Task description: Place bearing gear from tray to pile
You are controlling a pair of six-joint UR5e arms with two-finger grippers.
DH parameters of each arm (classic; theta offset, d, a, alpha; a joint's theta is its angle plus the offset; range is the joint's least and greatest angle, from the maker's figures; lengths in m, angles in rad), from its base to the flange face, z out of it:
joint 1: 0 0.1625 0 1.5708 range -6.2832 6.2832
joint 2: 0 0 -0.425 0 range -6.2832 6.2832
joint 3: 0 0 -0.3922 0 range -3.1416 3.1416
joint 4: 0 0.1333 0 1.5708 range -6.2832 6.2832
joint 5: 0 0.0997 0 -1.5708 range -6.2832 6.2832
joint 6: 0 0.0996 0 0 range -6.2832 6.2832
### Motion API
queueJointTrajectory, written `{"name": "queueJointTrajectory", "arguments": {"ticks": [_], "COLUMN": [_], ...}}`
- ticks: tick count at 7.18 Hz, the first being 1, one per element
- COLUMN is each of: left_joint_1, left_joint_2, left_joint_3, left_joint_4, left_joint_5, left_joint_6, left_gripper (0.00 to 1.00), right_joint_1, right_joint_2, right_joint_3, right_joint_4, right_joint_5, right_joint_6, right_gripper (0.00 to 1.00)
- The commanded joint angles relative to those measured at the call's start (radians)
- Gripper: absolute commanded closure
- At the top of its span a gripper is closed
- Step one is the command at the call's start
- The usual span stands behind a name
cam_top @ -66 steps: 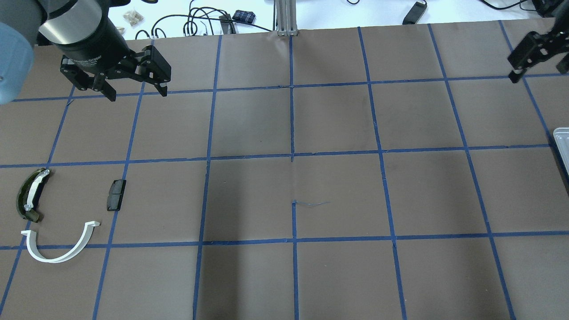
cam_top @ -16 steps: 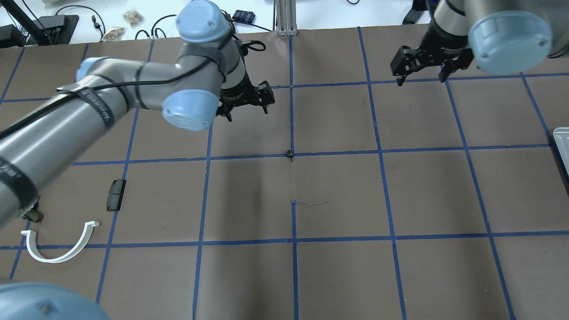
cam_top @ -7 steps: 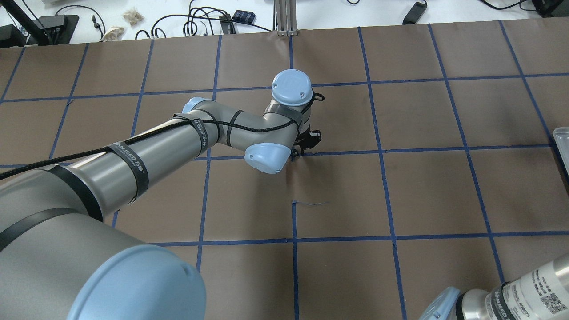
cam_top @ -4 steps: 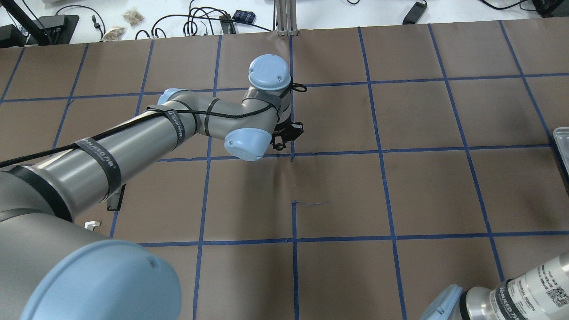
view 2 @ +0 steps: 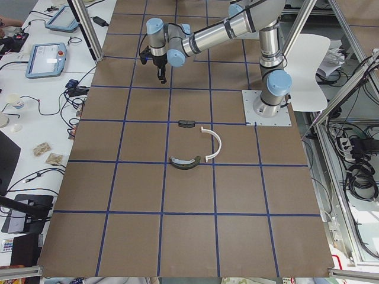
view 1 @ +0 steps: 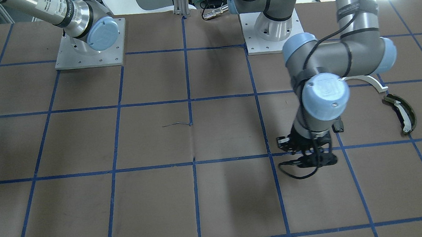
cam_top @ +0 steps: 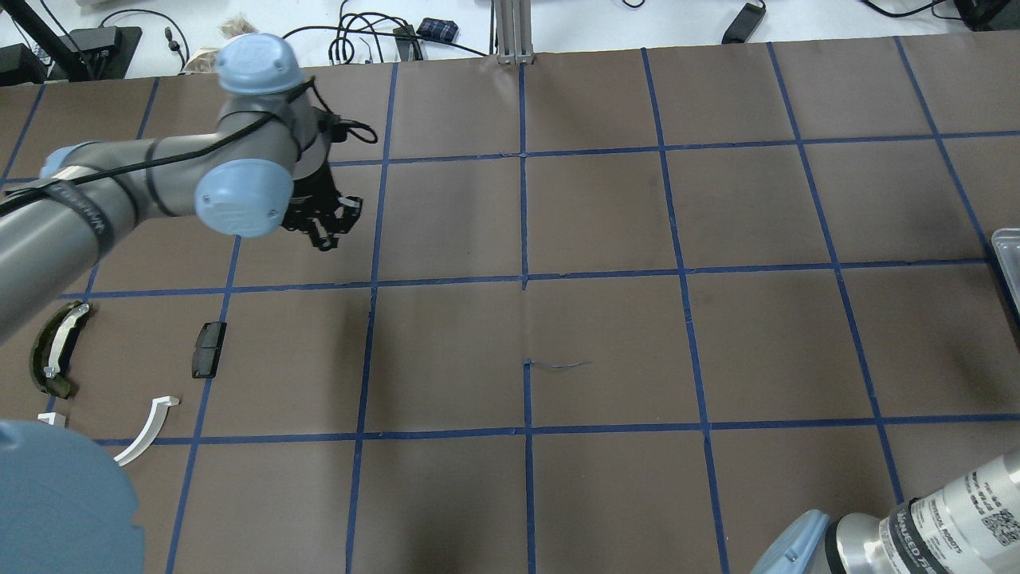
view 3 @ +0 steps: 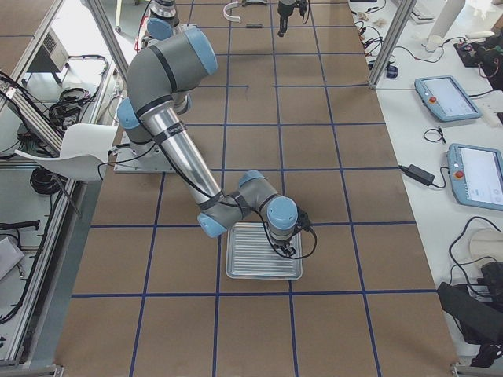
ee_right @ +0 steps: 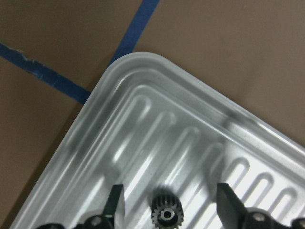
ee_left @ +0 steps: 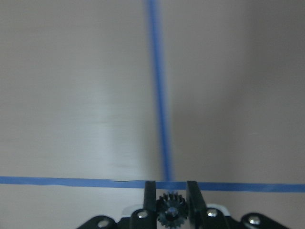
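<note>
Left tool [ee_left: 170, 195] grips a gear [ee_left: 171, 211]; right tool [ee_right: 169, 198], spread, flanks a second gear [ee_right: 167, 216], seemingly untouched, in the tray [ee_right: 143, 95].

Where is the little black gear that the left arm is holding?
The gear sits clamped in the left pincer, low centre of the left wrist view; overhead, that pincer hangs upper left, beyond the black block.
</note>
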Motion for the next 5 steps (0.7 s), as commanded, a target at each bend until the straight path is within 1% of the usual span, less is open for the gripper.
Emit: {"name": "queueJointTrajectory", "arguments": {"ticks": [1,2,3,4,5], "left_joint_1": [0.243,0.355,0.464,0.535,0.549], "left_joint_2": [0.033,0.036,0.008,0.007,-0.004], "left_joint_3": [-0.102,-0.113,-0.108,-0.122,-0.140], "left_joint_4": [0.070,0.078,0.095,0.077,0.078], "left_joint_5": [0.013,0.010,0.006,-0.002,-0.034], "left_joint_6": [0.246,0.423,0.514,0.531,0.537], "left_gripper": [1.00,1.00,1.00,1.00,1.00], "right_joint_1": [-0.001,-0.001,-0.001,-0.001,-0.001], "right_joint_2": [0.000,-0.001,-0.003,-0.004,-0.010], "right_joint_3": [0.000,0.002,0.002,0.003,0.002], "right_joint_4": [-0.001,0.008,0.014,0.016,0.024], "right_joint_5": [0.000,-0.005,-0.006,-0.011,-0.014], "right_joint_6": [0.005,0.014,0.018,0.019,0.028], "right_gripper": [0.52,0.67,0.75,0.81,0.85]}}
